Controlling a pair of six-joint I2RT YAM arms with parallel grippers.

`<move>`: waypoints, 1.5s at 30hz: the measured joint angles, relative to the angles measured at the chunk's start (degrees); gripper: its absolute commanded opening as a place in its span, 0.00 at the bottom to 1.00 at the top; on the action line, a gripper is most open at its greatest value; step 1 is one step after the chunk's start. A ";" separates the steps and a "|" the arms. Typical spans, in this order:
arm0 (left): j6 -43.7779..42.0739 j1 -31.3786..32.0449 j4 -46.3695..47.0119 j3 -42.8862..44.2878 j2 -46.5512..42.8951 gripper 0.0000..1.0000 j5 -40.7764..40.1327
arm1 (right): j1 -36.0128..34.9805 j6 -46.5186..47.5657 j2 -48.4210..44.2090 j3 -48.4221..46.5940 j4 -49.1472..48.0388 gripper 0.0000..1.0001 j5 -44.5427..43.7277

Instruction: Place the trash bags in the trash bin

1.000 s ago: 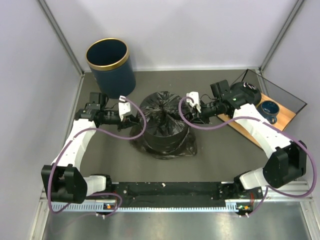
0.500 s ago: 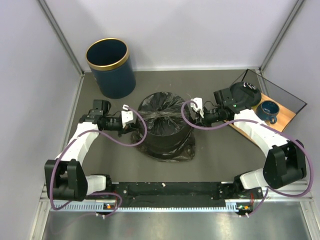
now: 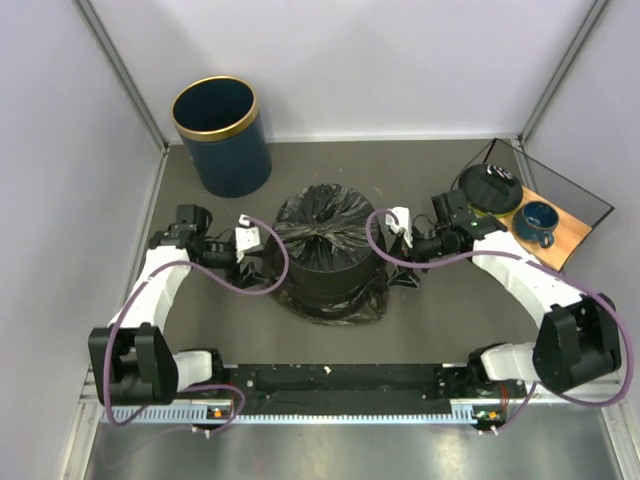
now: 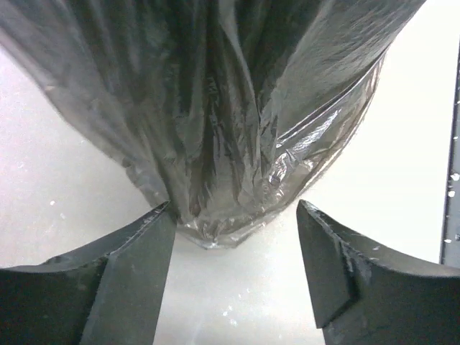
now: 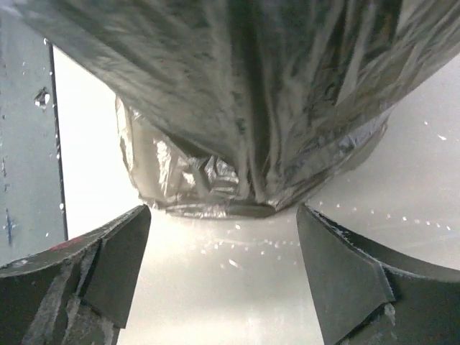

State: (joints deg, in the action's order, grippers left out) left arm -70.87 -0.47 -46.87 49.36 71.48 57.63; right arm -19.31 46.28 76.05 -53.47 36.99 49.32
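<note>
**Black film sits between spread fingers, nothing gripped**

Left fingers (image 4: pixel 136 266) are spread wide, with a gathered fold of the bag (image 3: pixel 325 255) reaching down between them; the film looks to brush the inner edge of one finger and stands clear of the other. Right fingers (image 5: pixel 345 273) are equally wide apart, and the bag's lower hem lies between them without touching either. Neither pair holds anything.

A second ago both arms were higher, close to the bag's bunched top. They have since drawn outward and come down a little beside the bag, one on each side, and the top now looks flatter and pulled taut across.

The bag itself is where it was, mid-worktop (image 3: pixel 430 320). The bin (image 3: pixel 230 160) stands upright in the far left corner, well apart from it and with no film visible in its mouth. By my reading the arms are setting up a fresh, lower grip, so the task proper is hardly begun. Closing on the film at both sides seems the next need, and thin glossy plastic could slip out.
</note>
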 measured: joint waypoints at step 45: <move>11.30 -0.68 -1.64 7.52 -4.76 0.69 0.96 | -0.24 -0.39 1.57 -15.74 15.04 0.84 -5.95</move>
State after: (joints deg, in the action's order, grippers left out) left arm -59.57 -1.15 -48.51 56.88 66.72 58.59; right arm -19.55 45.89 77.62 -69.21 52.03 43.38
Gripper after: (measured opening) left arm 0.688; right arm 0.842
